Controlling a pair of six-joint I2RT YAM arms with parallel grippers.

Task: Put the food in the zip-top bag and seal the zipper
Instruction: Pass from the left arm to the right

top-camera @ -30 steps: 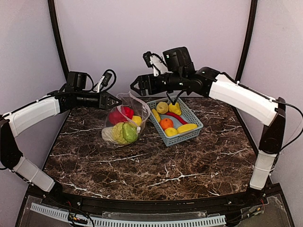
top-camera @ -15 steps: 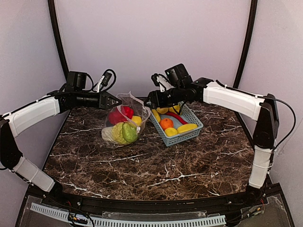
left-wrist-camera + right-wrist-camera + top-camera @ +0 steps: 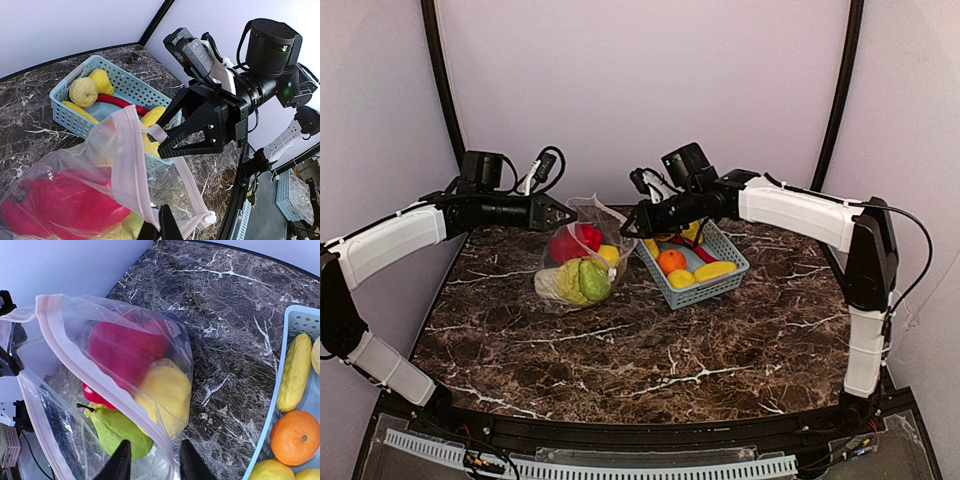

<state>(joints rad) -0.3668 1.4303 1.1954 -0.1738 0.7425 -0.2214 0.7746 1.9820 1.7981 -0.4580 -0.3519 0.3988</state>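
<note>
The zip-top bag (image 3: pixel 582 262) stands on the table with its mouth up. Inside it are red (image 3: pixel 127 347), yellow (image 3: pixel 165 390) and green (image 3: pixel 117 430) food pieces. My left gripper (image 3: pixel 159 220) is shut on the pink zipper (image 3: pixel 131 165) at the mouth's left side and holds that side up. My right gripper (image 3: pixel 156 457) is at the mouth's right side, its fingers apart with the zipper strip (image 3: pixel 90 375) running between them. The white slider (image 3: pixel 210 217) sits at the strip's end. More food, including an orange (image 3: pixel 295 437), lies in the basket.
The light blue slatted basket (image 3: pixel 720 285) stands right of the bag, close under my right arm. It holds several yellow pieces and a red one. Dark marble table stretches toward the front edge. Walls enclose the back and sides.
My right arm has come down to the bag's right rim. Its jaws have narrowed around the strip. The left arm and bag have stayed put.
</note>
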